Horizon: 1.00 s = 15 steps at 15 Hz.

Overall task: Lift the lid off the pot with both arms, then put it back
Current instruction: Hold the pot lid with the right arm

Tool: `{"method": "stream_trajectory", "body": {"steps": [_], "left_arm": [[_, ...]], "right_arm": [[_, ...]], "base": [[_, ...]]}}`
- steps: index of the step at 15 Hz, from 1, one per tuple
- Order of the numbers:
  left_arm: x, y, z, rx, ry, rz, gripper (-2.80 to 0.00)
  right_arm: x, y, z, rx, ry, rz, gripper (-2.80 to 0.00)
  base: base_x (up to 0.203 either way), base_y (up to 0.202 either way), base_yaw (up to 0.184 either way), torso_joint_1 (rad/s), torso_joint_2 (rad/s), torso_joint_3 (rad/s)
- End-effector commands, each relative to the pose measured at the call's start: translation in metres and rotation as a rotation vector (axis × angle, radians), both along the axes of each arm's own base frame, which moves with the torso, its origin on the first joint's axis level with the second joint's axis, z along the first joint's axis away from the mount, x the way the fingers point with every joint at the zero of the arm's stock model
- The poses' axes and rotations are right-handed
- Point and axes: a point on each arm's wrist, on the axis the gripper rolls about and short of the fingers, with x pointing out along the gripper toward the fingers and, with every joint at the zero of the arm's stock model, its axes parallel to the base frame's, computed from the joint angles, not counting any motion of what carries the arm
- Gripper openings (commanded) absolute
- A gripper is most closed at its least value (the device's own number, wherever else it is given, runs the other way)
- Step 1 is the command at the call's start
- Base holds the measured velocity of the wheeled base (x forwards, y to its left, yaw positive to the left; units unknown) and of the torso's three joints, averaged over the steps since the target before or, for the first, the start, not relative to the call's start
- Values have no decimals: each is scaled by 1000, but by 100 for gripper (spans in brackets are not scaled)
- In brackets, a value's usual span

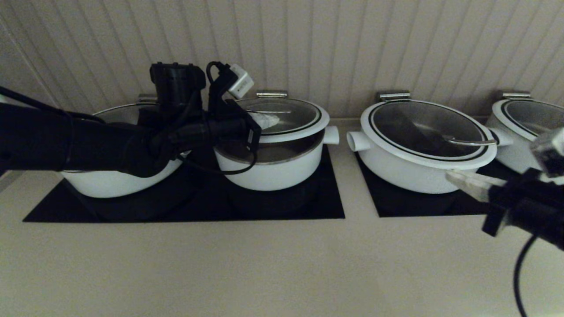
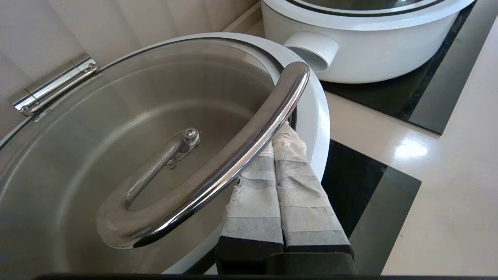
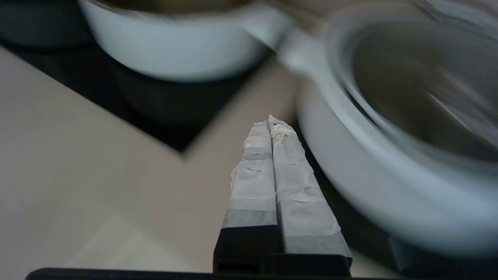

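Left wrist view: taped jaws closed under lid's (image 2: 116, 128) curved steel handle (image 2: 218, 167).

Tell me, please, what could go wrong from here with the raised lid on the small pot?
1. The lid is propped up only by the left gripper, whose shut fingers sit under the steel bar handle rather than clamping it; the smooth bar could slide off and the glass drop onto the pot.
2. The right gripper, shut, is off by the neighbouring wider pot, so it gives no support and might bump that pot.
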Motion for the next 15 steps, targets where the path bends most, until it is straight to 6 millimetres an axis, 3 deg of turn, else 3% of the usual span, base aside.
{"method": "stream_trajectory", "body": {"steps": [1, 4, 7, 9, 15], "left_arm": [[-1, 2, 3, -3, -10, 1, -280], [1, 8, 3, -4, -13, 16, -280], [0, 11, 6, -6, -19, 22, -280], [1, 12, 6, -6, -18, 27, -280], [3, 12, 3, -4, -13, 29, -280]], "right_arm": [[63, 45, -37, -11, -11, 142, -280], [88, 104, -36, 36, -145, 309, -280], [103, 139, -35, 108, -216, 384, -280], [109, 148, -39, 119, -222, 396, -280], [111, 150, -46, 115, -206, 397, -280]], "base": [[0, 0, 0, 0, 0, 0], [0, 0, 0, 0, 0, 0], [0, 0, 0, 0, 0, 0], [0, 0, 0, 0, 0, 0], [0, 0, 0, 0, 0, 0]]}}
